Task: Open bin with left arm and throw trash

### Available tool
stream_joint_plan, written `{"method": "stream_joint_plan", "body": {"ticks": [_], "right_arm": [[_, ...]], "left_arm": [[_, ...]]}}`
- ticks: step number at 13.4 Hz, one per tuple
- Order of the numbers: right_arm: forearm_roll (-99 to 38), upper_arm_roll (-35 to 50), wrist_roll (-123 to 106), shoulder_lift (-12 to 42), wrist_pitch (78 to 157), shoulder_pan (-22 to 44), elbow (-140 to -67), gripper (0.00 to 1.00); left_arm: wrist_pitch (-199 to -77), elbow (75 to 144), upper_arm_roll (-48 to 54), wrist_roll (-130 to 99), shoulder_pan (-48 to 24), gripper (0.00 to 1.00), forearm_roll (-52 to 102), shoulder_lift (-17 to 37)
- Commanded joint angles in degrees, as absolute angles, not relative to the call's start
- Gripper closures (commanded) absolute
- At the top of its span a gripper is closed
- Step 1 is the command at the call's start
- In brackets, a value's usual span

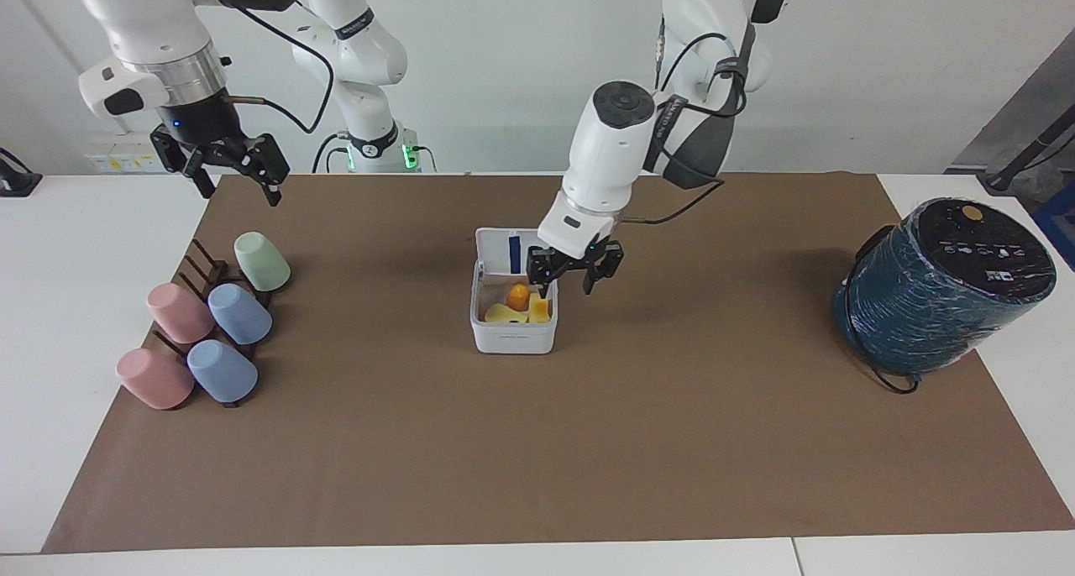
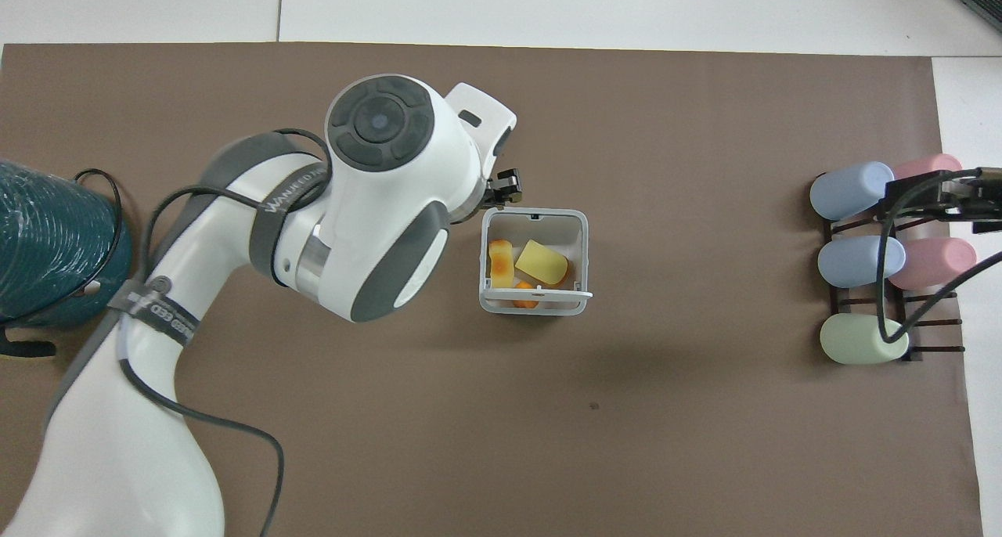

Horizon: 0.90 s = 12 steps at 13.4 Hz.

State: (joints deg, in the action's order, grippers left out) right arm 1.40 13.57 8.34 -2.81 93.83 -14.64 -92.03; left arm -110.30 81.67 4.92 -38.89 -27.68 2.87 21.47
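With the bin (image 1: 513,317) lid up and all three trash (image 2: 526,265) bits inside, we hang our left gripper (image 1: 574,275) spread and empty over its edge, while the right gripper (image 1: 230,170) waits, fingers apart, over the table's end by the cups (image 1: 204,331).

White table (image 1: 101,248) covered across most of its width by a brown mat (image 1: 537,442). At mid-mat: small white bin (image 1: 513,337), lid raised upright. Toward the left arm's end, partly overhanging the mat's edge: large dark teal wrapped cylinder (image 1: 941,295), tilted, with a black cable (image 1: 890,380) trailing at its base. Toward the right arm's end: dark rack (image 1: 206,274) carrying five pastel cups (image 1: 239,313), resting on the mat just inside its edge.
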Motion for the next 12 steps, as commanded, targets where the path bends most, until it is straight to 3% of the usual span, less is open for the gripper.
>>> {"method": "stream_joint_plan", "body": {"ticks": [1,8,12], "right_arm": [[0.53,13.54,6.94,-3.25,93.08,-14.94,-92.29,0.00],[0.62,13.10,7.12,-3.16,93.08,-13.80,-92.37,0.00],[1.05,2.83,7.03,-3.16,93.16,-4.06,-92.37,0.00]], "left_arm": [[-103.47,80.16,5.01,-33.08,-23.57,0.23,1.76,20.22],[-89.22,78.57,5.18,-7.68,-8.02,0.23,1.58,12.76],[-81.93,78.31,5.10,-4.13,-6.42,0.23,-5.69,8.45]]}}
